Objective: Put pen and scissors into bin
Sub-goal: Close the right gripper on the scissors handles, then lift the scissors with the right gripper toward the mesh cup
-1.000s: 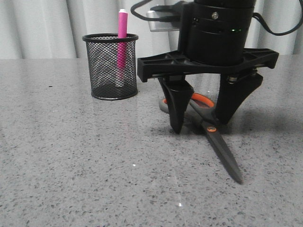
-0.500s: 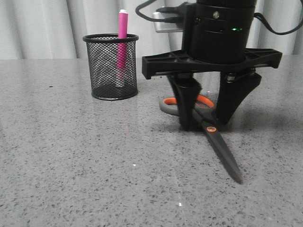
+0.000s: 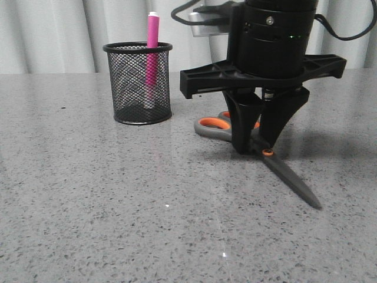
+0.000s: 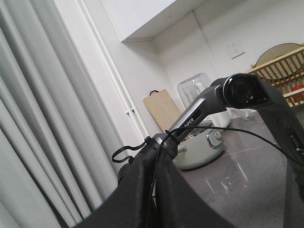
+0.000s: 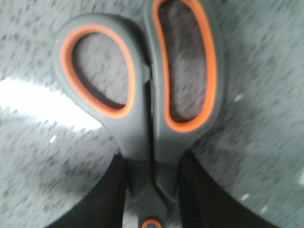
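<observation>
The scissors (image 3: 268,156) lie on the grey table, dark grey handles lined in orange toward the back left, blades pointing toward the front right. My right gripper (image 3: 254,147) stands over them, its fingers shut on the scissors just behind the orange pivot. In the right wrist view the handles (image 5: 142,80) fill the frame with a finger (image 5: 202,199) tight against each side of the neck. The pink pen (image 3: 152,56) stands upright in the black mesh bin (image 3: 138,82) at the back left. My left gripper (image 4: 161,190) is raised and looks shut, holding nothing.
Pale curtains hang behind the table. The left wrist view shows the other arm (image 4: 237,92), a pale green pot (image 4: 199,145) and a wooden board far off.
My right gripper's fingers have closed in from either side of the scissors onto their neck. The scissors have shifted slightly, the blades swinging right.
</observation>
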Tool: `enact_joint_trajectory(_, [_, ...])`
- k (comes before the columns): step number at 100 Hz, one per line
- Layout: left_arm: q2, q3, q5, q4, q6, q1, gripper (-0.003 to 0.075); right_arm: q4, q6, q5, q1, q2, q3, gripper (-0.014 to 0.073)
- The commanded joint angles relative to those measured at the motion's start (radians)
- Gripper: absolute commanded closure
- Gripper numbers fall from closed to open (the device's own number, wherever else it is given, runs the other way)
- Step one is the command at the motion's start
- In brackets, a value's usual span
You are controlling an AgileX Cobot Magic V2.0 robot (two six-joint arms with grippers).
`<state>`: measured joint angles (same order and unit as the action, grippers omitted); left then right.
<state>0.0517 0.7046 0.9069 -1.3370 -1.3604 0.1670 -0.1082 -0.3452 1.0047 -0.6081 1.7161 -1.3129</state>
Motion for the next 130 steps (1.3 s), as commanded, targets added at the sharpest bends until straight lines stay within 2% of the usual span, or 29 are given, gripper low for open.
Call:
enact_joint_trajectory(1, [0.021, 0.021, -0.038, -0.057, 0.009, 0.009, 0.0701, -0.082, 0.011, -0.041, 0.009, -0.048, -0.004, 0.0670])
enact_joint_trajectory(24, [0.021, 0.021, -0.065, -0.057, 0.013, 0.009, 0.0701, -0.128, 0.011, -0.130, 0.009, -0.209, -0.004, 0.0670])
enact_joint_trajectory(36, [0.021, 0.021, -0.103, -0.057, 0.013, 0.009, 0.0701, -0.155, 0.011, -0.222, 0.009, -0.315, -0.004, 0.0670])
enact_joint_trajectory(48, [0.021, 0.021, -0.145, -0.057, 0.013, 0.009, 0.0701, -0.164, 0.011, -0.391, 0.009, -0.406, -0.004, 0.0670])
enact_joint_trajectory(66, [0.022, 0.021, -0.185, -0.057, 0.013, 0.009, 0.0701, -0.166, 0.011, -0.779, 0.009, -0.439, 0.005, 0.0670])
enact_joint_trajectory(79, [0.022, 0.021, -0.183, -0.057, 0.013, 0.009, 0.0701, -0.208, 0.011, -1.135, 0.009, -0.403, 0.054, 0.0670])
enact_joint_trajectory(87, [0.022, 0.021, -0.183, -0.057, 0.013, 0.009, 0.0701, -0.208, 0.011, -1.295, 0.009, -0.360, 0.082, 0.0670])
enact_joint_trajectory(104, [0.022, 0.021, -0.183, -0.057, 0.013, 0.009, 0.0701, -0.208, 0.011, -1.472, 0.015, -0.234, 0.091, 0.0670])
enact_joint_trajectory(119, [0.022, 0.021, -0.183, -0.057, 0.013, 0.009, 0.0701, -0.208, 0.011, -1.689, 0.037, -0.098, 0.091, 0.0670])
enact_joint_trajectory(130, [0.022, 0.021, -0.182, -0.057, 0.013, 0.009, 0.0701, -0.208, 0.013, -1.763, 0.058, -0.023, 0.091, 0.0670])
